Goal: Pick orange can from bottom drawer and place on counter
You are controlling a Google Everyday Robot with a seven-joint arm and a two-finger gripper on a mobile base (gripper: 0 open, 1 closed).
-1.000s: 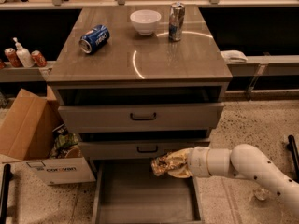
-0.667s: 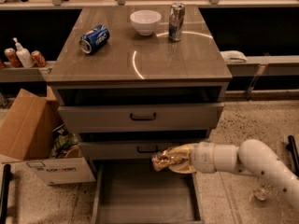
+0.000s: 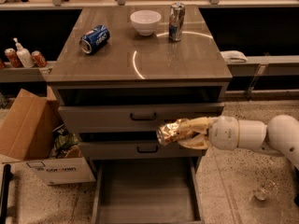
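My gripper point(image 3: 180, 133) is shut on the orange can point(image 3: 169, 131), a dented shiny orange-gold can. It holds the can on its side in front of the two upper drawers, above the open bottom drawer point(image 3: 145, 195), whose flat grey floor holds nothing. The arm reaches in from the right. The counter point(image 3: 140, 55) lies above and behind the gripper, glossy with a curved light reflection.
On the counter lie a blue can point(image 3: 94, 38) on its side, a white bowl point(image 3: 145, 22) and a tall silver-and-blue can point(image 3: 176, 15). A cardboard box point(image 3: 32, 134) stands left of the cabinet. A pale ledge point(image 3: 261, 59) runs to the right.
The gripper has lifted the orange can from just above the bottom drawer up to the level of the two upper drawer fronts.
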